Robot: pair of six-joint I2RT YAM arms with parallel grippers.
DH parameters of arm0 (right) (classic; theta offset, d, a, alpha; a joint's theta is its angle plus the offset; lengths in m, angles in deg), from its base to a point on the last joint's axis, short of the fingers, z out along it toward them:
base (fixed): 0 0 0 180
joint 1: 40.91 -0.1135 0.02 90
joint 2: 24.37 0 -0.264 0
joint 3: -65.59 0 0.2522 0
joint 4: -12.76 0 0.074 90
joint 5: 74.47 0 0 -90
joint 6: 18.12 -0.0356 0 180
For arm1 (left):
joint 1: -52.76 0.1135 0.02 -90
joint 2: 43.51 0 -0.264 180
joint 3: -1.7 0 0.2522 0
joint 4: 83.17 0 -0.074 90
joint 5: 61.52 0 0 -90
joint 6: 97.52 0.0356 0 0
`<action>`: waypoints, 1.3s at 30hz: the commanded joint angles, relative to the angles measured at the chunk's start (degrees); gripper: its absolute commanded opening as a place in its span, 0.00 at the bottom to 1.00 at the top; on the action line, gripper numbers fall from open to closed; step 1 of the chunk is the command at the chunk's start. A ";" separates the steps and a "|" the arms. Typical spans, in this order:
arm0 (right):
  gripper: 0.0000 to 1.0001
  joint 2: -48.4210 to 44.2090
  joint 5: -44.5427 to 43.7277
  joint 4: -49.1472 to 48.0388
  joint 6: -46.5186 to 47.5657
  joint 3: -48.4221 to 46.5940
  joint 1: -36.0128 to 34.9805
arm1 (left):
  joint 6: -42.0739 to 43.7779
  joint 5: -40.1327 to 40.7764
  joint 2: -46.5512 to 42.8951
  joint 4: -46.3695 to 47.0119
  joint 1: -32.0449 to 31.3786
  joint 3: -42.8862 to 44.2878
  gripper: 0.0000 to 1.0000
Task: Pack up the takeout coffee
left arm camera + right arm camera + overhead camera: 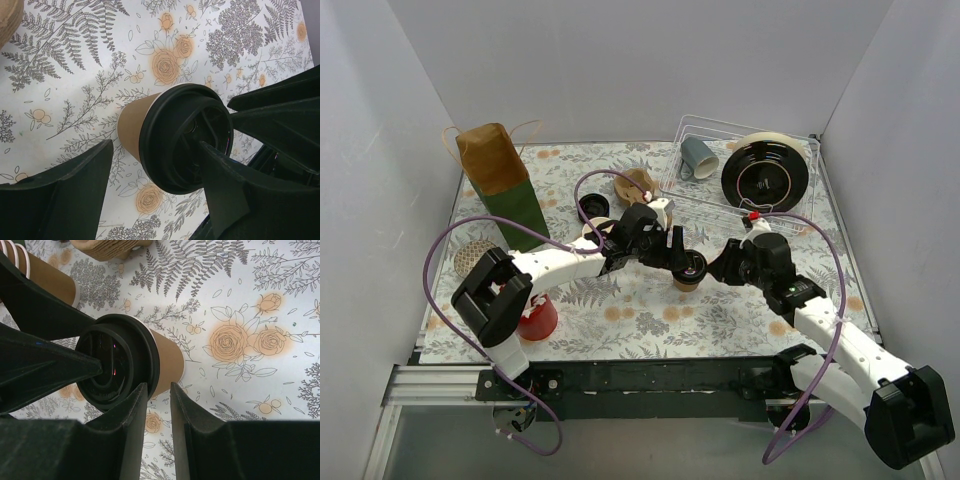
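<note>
The paper cup (688,272) stands upright at the middle of the top view. It is straddled by the left gripper (155,146), whose fingers are open and not yet pressed on it. The right gripper (157,387) is narrowly parted beside the black lid (117,365), with nothing held. A good grip is likely got by closing gently on the wall below the lid's rim, and the cup is best kept upright for the bag (500,180) at upper left.

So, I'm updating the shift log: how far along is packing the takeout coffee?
Done: one kraft cup wears its black lid. In hand: the left gripper straddles that cup, jaws open; the right gripper sits beside the lid. Left: the cup stands apart from the paper bag; a loose lid lies nearby.
</note>
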 commanded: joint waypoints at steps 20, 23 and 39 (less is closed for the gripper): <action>0.31 0.33 -0.15 -3.35 1.48 -2.62 1.74 | 8.88 -5.47 5.62 -4.10 -0.15 -0.26 0.61; 0.31 0.77 -0.24 -3.09 2.00 -2.53 1.74 | 8.97 -5.65 5.80 -4.01 -0.15 -0.17 0.61; 0.23 0.60 -0.50 -7.57 -0.28 11.36 1.74 | 8.18 -7.84 9.75 -0.77 0.11 -2.63 0.44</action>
